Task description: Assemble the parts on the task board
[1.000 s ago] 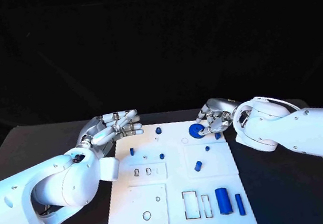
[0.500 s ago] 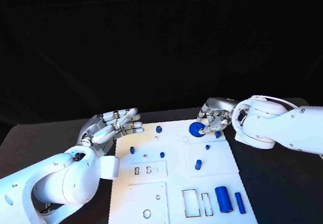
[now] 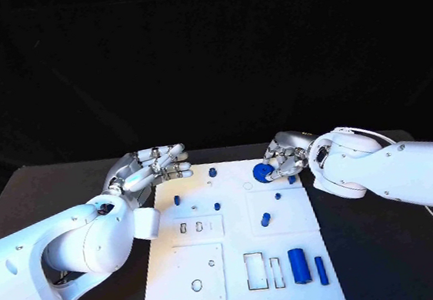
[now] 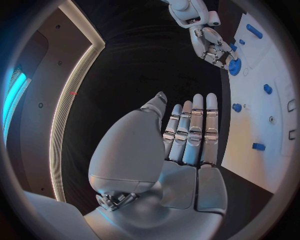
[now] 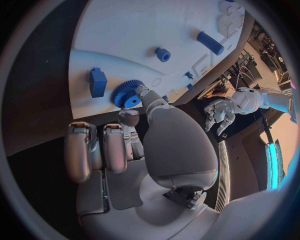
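Observation:
The white task board (image 3: 237,271) lies lengthwise in the middle of the table. My right hand (image 3: 285,154) hovers over its far right corner and pinches a blue gear (image 3: 263,173) between thumb and fingers; the right wrist view shows the gear (image 5: 128,95) just above the board (image 5: 125,30), beside a blue block (image 5: 97,82). My left hand (image 3: 152,167) is beside the board's far left corner, fingers straight and apart, holding nothing. From the left wrist its fingers (image 4: 190,132) lie flat, with the right hand (image 4: 209,42) and gear (image 4: 234,66) beyond.
A thick blue cylinder (image 3: 299,266) and a slim blue bar (image 3: 321,271) lie at the board's near right, next to rectangular slots (image 3: 264,273). Small blue pegs (image 3: 264,221) (image 3: 213,173) (image 3: 177,201) stand farther up. A round hole (image 3: 248,187) lies near the gear.

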{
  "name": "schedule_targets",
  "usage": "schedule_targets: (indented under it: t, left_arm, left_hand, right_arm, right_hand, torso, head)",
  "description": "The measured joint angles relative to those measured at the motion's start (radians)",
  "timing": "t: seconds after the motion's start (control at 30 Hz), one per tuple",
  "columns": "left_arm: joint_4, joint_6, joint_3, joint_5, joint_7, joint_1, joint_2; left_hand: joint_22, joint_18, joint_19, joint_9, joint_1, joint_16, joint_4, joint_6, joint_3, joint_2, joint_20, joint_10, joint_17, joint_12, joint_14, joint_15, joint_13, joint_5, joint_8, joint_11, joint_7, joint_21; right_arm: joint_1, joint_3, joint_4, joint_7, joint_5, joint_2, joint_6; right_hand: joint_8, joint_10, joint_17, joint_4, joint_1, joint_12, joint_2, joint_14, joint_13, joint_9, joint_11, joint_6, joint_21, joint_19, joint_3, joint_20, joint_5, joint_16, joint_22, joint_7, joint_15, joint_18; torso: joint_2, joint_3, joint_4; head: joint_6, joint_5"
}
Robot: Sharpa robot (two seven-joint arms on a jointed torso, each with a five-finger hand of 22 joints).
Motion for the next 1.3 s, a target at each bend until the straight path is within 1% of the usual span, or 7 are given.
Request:
schedule_targets:
  t: [0.33, 0.5, 0.7, 1.0, 1.2, 1.23, 1.3]
  left_arm:
    - [0.0, 0.0, 0.0, 0.0, 0.0, 0.0, -0.001]
    - [0.0, 0.0, 0.0, 0.0, 0.0, 0.0, -0.001]
    - [0.0, 0.001, 0.0, 0.0, -0.001, 0.0, -0.002]
    - [0.0, 0.001, 0.0, 0.0, -0.001, 0.0, -0.002]
    - [0.0, 0.001, 0.0, 0.0, -0.002, 0.0, -0.002]
    - [0.0, 0.001, 0.0, 0.0, -0.002, 0.0, -0.002]
    - [0.0, 0.001, 0.0, 0.0, -0.002, 0.0, -0.002]
  left_hand:
    - [0.0, 0.0, 0.0, 0.0, 0.0, 0.0, 0.0, 0.0, 0.0, 0.0, 0.0, 0.0, 0.0, 0.0, 0.0, 0.0, 0.0, 0.0, 0.0, 0.0, 0.0, 0.0]
    - [0.0, 0.0, 0.0, 0.0, 0.0, 0.0, 0.0, 0.0, 0.0, 0.0, 0.0, 0.0, 0.0, 0.0, 0.0, 0.0, 0.0, 0.0, 0.0, 0.0, 0.0, 0.0]
    - [0.001, 0.0, 0.0, 0.0, 0.0, 0.0, 0.0, 0.0, 0.0, 0.0, 0.0, 0.0, 0.0, 0.0, 0.0, 0.0, 0.0, 0.0, 0.0, 0.0, 0.0, 0.002]
    - [0.003, 0.0, 0.0, 0.0, 0.0, 0.0, 0.0, 0.0, 0.0, 0.0, 0.0, 0.0, 0.002, 0.0, 0.0, 0.0, 0.0, 0.0, 0.0, 0.0, 0.0, 0.006]
    - [0.003, 0.0, 0.0, 0.0, 0.0, 0.0, 0.0, 0.0, 0.0, 0.0, 0.0, 0.0, 0.002, 0.0, 0.0, 0.0, 0.0, 0.0, 0.0, 0.0, 0.0, 0.006]
    - [0.003, 0.0, 0.0, 0.0, 0.0, 0.0, 0.0, 0.0, 0.0, 0.0, 0.0, 0.0, 0.002, 0.0, 0.0, 0.0, 0.0, 0.0, 0.0, 0.0, 0.0, 0.006]
    - [0.003, 0.0, 0.0, 0.0, 0.0, 0.0, 0.0, 0.0, 0.0, 0.0, 0.0, 0.0, 0.002, 0.0, 0.0, 0.0, 0.0, 0.0, 0.0, 0.0, 0.0, 0.006]
  right_arm:
    - [0.0, 0.0, -0.003, -0.001, -0.001, 0.009, 0.0]
    - [0.0, 0.001, -0.005, -0.004, -0.006, 0.012, -0.002]
    - [0.0, 0.001, -0.006, -0.009, -0.018, 0.014, -0.004]
    - [-0.001, 0.0, -0.003, -0.017, -0.042, 0.016, -0.007]
    - [-0.002, 0.0, 0.001, -0.023, -0.075, 0.017, -0.009]
    - [-0.003, 0.0, 0.002, -0.024, -0.083, 0.017, -0.009]
    - [-0.004, 0.0, 0.004, -0.025, -0.103, 0.018, -0.011]
  right_hand:
    - [0.0, 0.004, 0.008, 0.004, 0.0, 0.023, 0.0, -0.004, 0.021, 0.002, 0.004, -0.003, 0.0, 0.0, -0.004, 0.0, 0.0, 0.004, 0.0, 0.003, 0.004, 0.0]
    - [0.022, 0.05, 0.008, 0.024, 0.0, 0.101, 0.0, -0.004, 0.107, 0.011, 0.001, 0.003, 0.0, 0.0, -0.018, 0.0, 0.0, 0.006, 0.001, -0.003, 0.004, 0.0]
    - [0.031, 0.061, 0.008, 0.042, -0.002, 0.139, -0.002, -0.004, 0.153, 0.014, 0.0, 0.005, 0.0, 0.0, -0.036, 0.0, 0.0, 0.01, 0.001, -0.005, 0.004, 0.0]
    - [0.032, 0.07, 0.008, 0.047, -0.009, 0.163, -0.009, -0.004, 0.178, 0.017, 0.0, 0.006, 0.0, 0.0, -0.041, 0.0, 0.004, 0.018, 0.0, -0.006, 0.004, 0.0]
    - [0.049, 0.103, 0.008, 0.05, -0.009, 0.219, -0.009, -0.004, 0.24, 0.024, -0.005, 0.028, 0.0, 0.0, -0.044, 0.0, 0.004, 0.025, 0.0, -0.013, 0.004, 0.0]
    - [0.054, 0.111, 0.008, 0.05, -0.002, 0.231, -0.002, -0.004, 0.254, 0.025, -0.007, 0.037, 0.004, 0.006, -0.044, -0.001, 0.004, 0.029, 0.0, -0.014, 0.004, 0.0]
    - [0.058, 0.12, 0.008, 0.05, 0.0, 0.246, 0.0, -0.004, 0.271, 0.028, -0.009, 0.042, 0.004, 0.007, -0.044, 0.0, 0.004, 0.03, 0.0, -0.017, 0.004, -0.011]
  torso:
    - [0.0, -0.0001, 0.0005]
    - [0.0, -0.0002, 0.0007]
    - [0.0, 0.0001, 0.0004]
    - [0.001, 0.0005, 0.0001]
    - [0.001, 0.0008, 0.0]
    - [0.001, 0.0008, 0.0001]
    - [0.001, 0.0008, 0.0001]
  head:
    - [-0.001, 0.002]
    - [-0.002, 0.003]
    - [-0.003, 0.004]
    - [-0.001, 0.004]
    - [-0.001, 0.003]
    - [-0.001, 0.003]
    - [-0.001, 0.003]
